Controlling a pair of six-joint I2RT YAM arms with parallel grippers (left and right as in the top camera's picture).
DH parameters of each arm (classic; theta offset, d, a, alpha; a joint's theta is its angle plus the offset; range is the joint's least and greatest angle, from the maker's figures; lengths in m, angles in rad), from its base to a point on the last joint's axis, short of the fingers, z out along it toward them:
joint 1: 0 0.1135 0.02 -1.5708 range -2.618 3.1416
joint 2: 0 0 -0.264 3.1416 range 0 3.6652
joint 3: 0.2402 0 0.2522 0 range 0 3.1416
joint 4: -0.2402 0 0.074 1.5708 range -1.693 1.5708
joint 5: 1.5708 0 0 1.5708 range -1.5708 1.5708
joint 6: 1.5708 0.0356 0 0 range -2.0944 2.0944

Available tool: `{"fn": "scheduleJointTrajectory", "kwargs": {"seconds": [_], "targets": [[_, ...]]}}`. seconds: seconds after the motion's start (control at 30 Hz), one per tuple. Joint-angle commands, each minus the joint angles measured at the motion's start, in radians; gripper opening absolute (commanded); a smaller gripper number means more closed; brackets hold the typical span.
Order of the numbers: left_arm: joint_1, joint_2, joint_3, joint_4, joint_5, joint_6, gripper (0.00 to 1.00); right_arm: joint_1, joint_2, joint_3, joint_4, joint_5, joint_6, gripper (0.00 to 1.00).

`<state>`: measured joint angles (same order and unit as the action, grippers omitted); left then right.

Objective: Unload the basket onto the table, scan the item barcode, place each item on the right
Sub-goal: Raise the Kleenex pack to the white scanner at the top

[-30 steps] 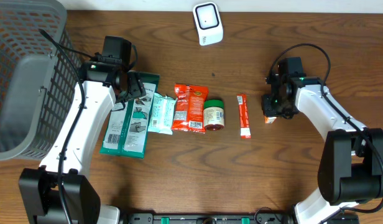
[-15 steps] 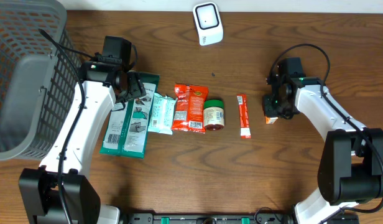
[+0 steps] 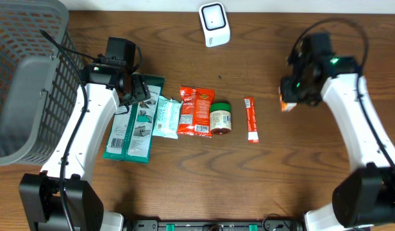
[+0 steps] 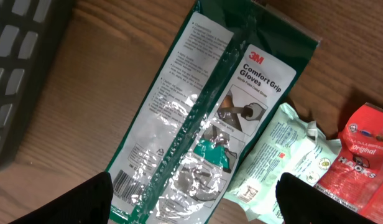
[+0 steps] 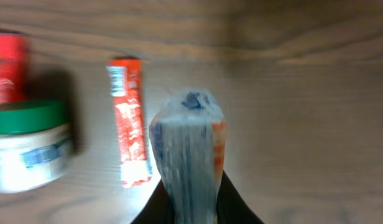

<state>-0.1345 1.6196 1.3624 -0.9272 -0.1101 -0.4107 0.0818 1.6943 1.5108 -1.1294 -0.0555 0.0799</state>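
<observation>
Right gripper (image 3: pixel 288 102): closed narrowly on a small orange-and-white packet (image 5: pixel 188 143), the two dark fingers pinching its lower end in the wrist view.
Packet: clamped between the right gripper's jaws, standing up out of them; the wrist view was blurred and no barcode could be made out.
Scanner: a white rounded plastic barcode scanner (image 3: pixel 214 24) sat on the brown wooden table (image 3: pixel 300 179), well apart from the right gripper, to its left and farther out.
Left of the right gripper: a thin red stick sachet (image 3: pixel 251 119) lay nearest, then a green-lidded round jar (image 3: pixel 220 119), then a red foil snack bag (image 3: pixel 195 110).
Left gripper (image 3: pixel 138 90): spread wide, holding nothing, both fingertips showing at the bottom corners of its wrist view.
Under the left gripper: a long green plastic pack of gloves (image 4: pixel 204 112) lay flat, printed side up.
Right of the left gripper: a pale green crinkled pouch (image 4: pixel 281 165) touched the glove pack's edge.
Left of the left gripper: a grey plastic mesh basket (image 3: pixel 11 32) stood just beside the glove pack.
</observation>
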Motion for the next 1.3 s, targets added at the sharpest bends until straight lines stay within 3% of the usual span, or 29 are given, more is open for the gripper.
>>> {"fn": "scheduleJointTrajectory", "kwargs": {"seconds": [0.0,0.3,0.6,0.9,1.27], "targets": [[0.0,0.002,-0.003,-0.003,-0.006,0.006,0.84,0.011,-0.028,0.172,-0.095,-0.06,0.022,0.01],[0.0,0.002,-0.003,-0.003,-0.006,0.006,0.84,0.023,0.023,0.647,-0.359,-0.066,0.085,0.01],[0.0,0.002,-0.003,-0.003,-0.006,0.006,0.84,0.14,0.317,1.078,-0.486,-0.066,0.107,0.01],[0.0,0.002,-0.003,-0.003,-0.006,0.006,0.84,0.235,0.597,1.118,-0.215,0.037,0.068,0.01],[0.0,0.002,-0.003,-0.003,-0.006,0.006,0.84,0.255,0.834,1.118,0.144,0.085,0.057,0.01]]}}
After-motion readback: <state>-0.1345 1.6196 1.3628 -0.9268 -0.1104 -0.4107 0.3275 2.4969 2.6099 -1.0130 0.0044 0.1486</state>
